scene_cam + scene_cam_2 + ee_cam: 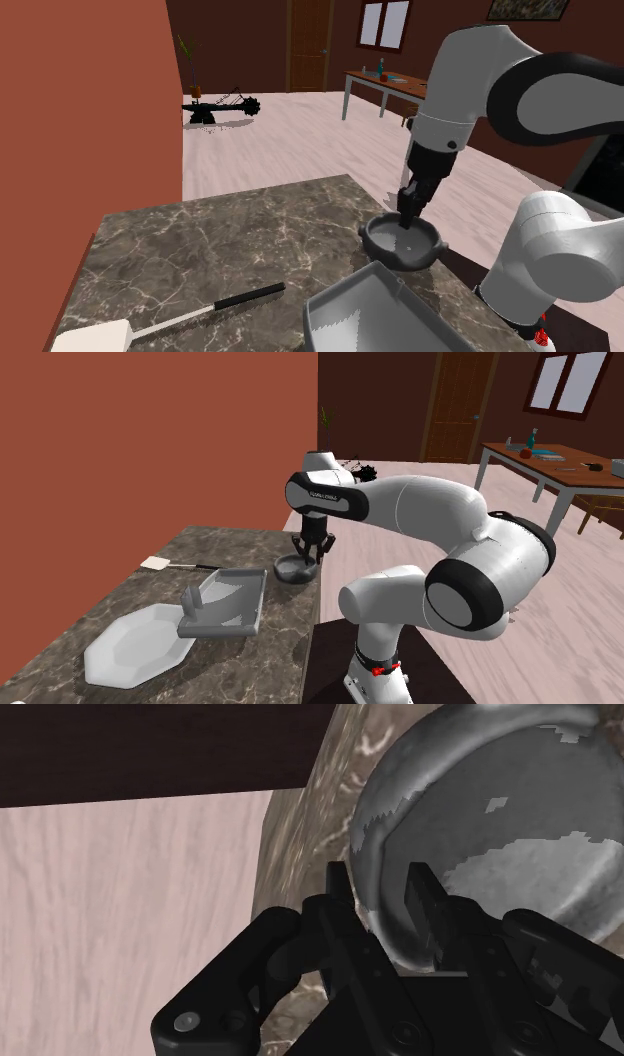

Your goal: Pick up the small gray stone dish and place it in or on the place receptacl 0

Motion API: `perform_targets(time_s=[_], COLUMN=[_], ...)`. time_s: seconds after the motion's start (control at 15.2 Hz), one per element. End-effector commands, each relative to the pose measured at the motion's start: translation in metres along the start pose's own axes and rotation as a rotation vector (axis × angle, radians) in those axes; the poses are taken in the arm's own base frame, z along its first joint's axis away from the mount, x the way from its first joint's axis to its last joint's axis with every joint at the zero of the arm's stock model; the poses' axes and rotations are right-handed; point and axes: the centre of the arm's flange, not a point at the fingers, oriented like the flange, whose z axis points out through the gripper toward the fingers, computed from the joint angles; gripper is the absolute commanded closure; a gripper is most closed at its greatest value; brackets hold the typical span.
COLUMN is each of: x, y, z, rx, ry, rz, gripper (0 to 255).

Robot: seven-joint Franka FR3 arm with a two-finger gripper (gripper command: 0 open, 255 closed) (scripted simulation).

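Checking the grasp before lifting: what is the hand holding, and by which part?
The hand pinches the gray dish by its rim, one finger inside, one outside.

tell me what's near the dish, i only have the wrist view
Observer: A grey tray sits close beside the dish on the counter.
Operator: anything past the tray
Observer: A white plate lies beyond it, farther from the dish.
Operator: what else is on there
Observer: A spatula with a black handle lies to the shoulder view's left of the tray.
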Motion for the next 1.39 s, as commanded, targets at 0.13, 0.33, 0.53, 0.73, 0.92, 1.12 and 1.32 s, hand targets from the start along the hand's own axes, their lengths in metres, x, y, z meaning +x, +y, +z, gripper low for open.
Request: perform_targets(time_s=[0.13,0.33,0.53,0.73,0.92,1.12,1.32], x=[0.0,0.0,0.0,-0.001,-0.001,-0.001,-0.001], y=[-0.001,-0.002,-0.003,-0.004,-0.004,-0.005,-0.006], z=[-0.02,-0.036,-0.051,-0.067,-0.083,-0.099,-0.115], rx=[0.0,0.0,0.0,0.0,0.0,0.0,0.0], ry=[0.0,0.0,0.0,0.0,0.0,0.0,0.0], rz=[0.0,0.0,0.0,0.0,0.0,0.0,0.0], gripper=[255,255,255,255,255,255,255])
